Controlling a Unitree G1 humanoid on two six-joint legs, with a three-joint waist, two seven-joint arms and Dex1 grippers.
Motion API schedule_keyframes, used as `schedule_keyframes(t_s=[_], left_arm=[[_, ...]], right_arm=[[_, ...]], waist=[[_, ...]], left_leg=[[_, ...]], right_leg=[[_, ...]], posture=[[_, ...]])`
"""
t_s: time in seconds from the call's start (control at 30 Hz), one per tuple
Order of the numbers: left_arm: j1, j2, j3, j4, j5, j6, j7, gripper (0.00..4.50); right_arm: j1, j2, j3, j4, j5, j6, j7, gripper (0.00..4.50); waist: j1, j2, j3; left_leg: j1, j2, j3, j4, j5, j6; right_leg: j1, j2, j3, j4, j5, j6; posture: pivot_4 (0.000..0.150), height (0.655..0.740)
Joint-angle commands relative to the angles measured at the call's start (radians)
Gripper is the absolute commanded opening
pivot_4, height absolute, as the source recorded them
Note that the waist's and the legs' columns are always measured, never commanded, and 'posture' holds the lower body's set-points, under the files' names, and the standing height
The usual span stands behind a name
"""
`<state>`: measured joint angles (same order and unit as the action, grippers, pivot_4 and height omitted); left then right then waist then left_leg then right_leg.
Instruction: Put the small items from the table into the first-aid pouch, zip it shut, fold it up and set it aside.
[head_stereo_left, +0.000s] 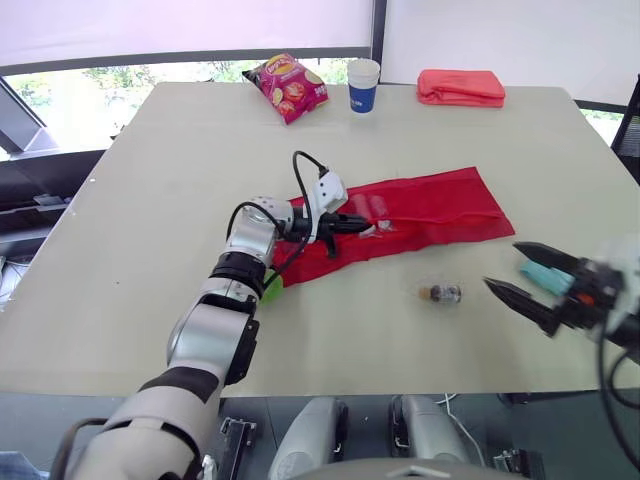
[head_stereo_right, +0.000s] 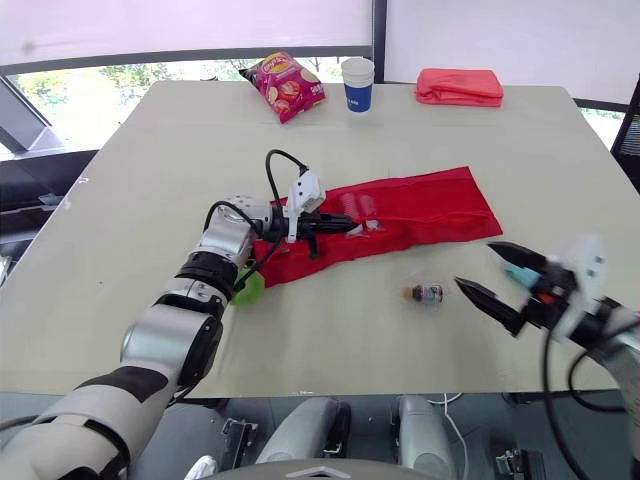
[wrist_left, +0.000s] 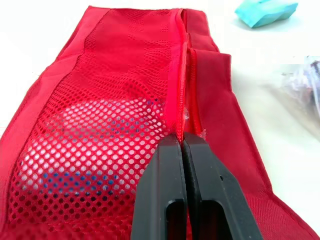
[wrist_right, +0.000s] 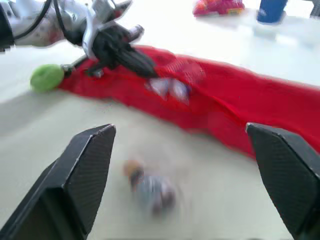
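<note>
One bagged vial (head_stereo_left: 441, 293), perhaps, near pouch (head_stereo_left: 430, 210).

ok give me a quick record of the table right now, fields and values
left tool: shut on the red pouch at its zipper line
right tool: open, over the table near the wrapped vial
red pouch: lying flat, unfolded, items visible through mesh
outside pouch: wrapped vial, teal packet, green object
far edge: snack bag, paper cup, folded red cloth
</note>
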<state>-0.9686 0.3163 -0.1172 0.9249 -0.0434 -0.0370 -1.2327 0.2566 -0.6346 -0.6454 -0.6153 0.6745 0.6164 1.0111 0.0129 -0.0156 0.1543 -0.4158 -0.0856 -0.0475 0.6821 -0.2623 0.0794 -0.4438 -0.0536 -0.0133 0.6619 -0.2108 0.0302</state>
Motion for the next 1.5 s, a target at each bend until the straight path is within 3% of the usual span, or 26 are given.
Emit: schedule_keyframes(t_s=[0.03, 0.27, 0.53, 0.97, 1.1, 1.2, 1.5], left_arm=[[0.011, 0.026, 0.017, -0.040, -0.022, -0.013, -0.024, 0.00], [0.086, 0.089, 0.004, -0.166, -0.033, 0.016, -0.106, 0.00], [0.174, 0.169, 0.008, -0.373, -0.076, 0.131, -0.137, 0.00], [0.205, 0.189, -0.005, -0.500, -0.100, 0.219, -0.119, 0.00], [0.209, 0.192, -0.012, -0.508, -0.097, 0.220, -0.120, 0.00], [0.207, 0.187, -0.024, -0.507, -0.090, 0.206, -0.120, 0.00], [0.190, 0.177, -0.048, -0.509, -0.094, 0.191, -0.120, 0.00]], right_arm=[[0.140, -0.044, -0.202, -0.030, 0.063, -0.073, 0.135, 4.49], [0.314, -0.081, -0.357, 0.003, 0.089, -0.146, 0.234, 4.49], [0.342, -0.076, -0.351, -0.020, 0.115, -0.165, 0.203, 4.49], [0.354, -0.106, -0.321, -0.014, 0.096, -0.187, 0.183, 4.49], [0.306, -0.170, -0.224, -0.018, 0.039, -0.154, 0.118, 4.49], [0.221, -0.239, -0.064, 0.004, -0.048, -0.152, 0.068, 4.49], [-0.163, -0.293, 0.396, 0.209, -0.247, -0.249, 0.065, 4.49]], waist=[[0.002, 0.000, 0.000], [0.001, 0.000, 0.000], [0.009, 0.000, 0.000], [0.016, 0.000, 0.000], [0.015, 0.000, 0.000], [0.011, 0.000, 0.000], [0.012, 0.000, 0.001]], left_leg=[[0.001, 0.000, 0.000, 0.000, 0.000, 0.000], [0.001, 0.001, 0.000, 0.000, 0.000, 0.000], [0.000, 0.001, 0.000, 0.000, -0.001, 0.001], [0.000, 0.001, 0.000, 0.000, -0.001, 0.001], [0.001, 0.001, 0.000, 0.001, -0.001, 0.001], [0.001, 0.001, 0.000, 0.001, -0.001, 0.000], [0.000, 0.001, 0.000, 0.003, 0.000, 0.000]], right_leg=[[0.001, 0.000, 0.000, 0.000, 0.000, 0.000], [0.001, 0.000, 0.000, 0.000, 0.000, 0.000], [0.001, -0.001, 0.000, -0.001, 0.000, 0.000], [0.001, -0.001, 0.000, -0.002, 0.000, 0.000], [0.001, -0.001, 0.000, -0.002, 0.000, 0.000], [0.001, -0.001, 0.000, -0.001, 0.000, 0.000], [0.002, -0.001, -0.001, -0.002, 0.000, 0.000]], posture=[[0.150, 0.7395], [0.150, 0.7395], [0.150, 0.7395], [0.150, 0.7395], [0.150, 0.7395], [0.150, 0.7395], [0.150, 0.7395]])
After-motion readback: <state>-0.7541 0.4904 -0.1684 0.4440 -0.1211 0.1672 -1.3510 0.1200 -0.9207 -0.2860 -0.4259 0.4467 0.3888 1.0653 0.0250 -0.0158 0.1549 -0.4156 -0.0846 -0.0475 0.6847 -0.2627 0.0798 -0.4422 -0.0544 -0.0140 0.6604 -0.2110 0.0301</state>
